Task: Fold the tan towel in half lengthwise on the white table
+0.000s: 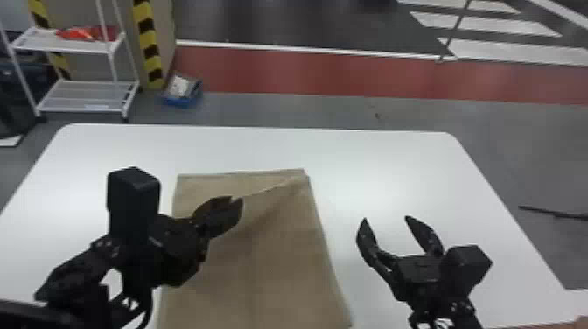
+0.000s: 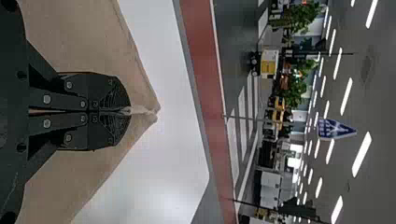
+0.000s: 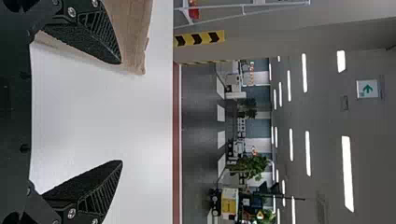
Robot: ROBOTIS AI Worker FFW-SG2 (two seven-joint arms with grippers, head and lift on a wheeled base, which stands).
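"Two black claws are over the white table (image 1: pixel 393 175). What does the left claw (image 1: pixel 237 200) have?"

"It has its fingers pinched tight on the tan towel (image 1: pixel 280 262). The towel lies on the table, in the middle, in a long shape with straight sides. A crease goes from the claw to the far corner on the right"

"And the right claw (image 1: pixel 386 218)?"

"That one is spread wide like a beak, beside the towel"

"What do the things look like up close?"

"The towel looks soft and dull, with a thin hem and some small wrinkles. The table is smooth and a bit shiny, with round corners. The claws are hard and dark"

"What can you see from the left wrist?"

"In the left wrist view, the left claw (image 2: pixel 130 112) squeezes a little bunch of cloth. The bunch comes to a point just past the fingertips, and the cloth slopes away on both sides like a tent. You can see little screws on the fingers too"

"And from the right wrist?"

"The right wrist view shows bumpy pads (image 3: pixel 88 39) and slanted ribs on the fingers. One finger is in front of the towel's edge. Far off there's a green sign (image 3: pixel 367 88) with an arrow. The head view has a blue box (image 1: pixel 181 91) on the floor and a white shelf (image 1: pixel 83 98) near it"
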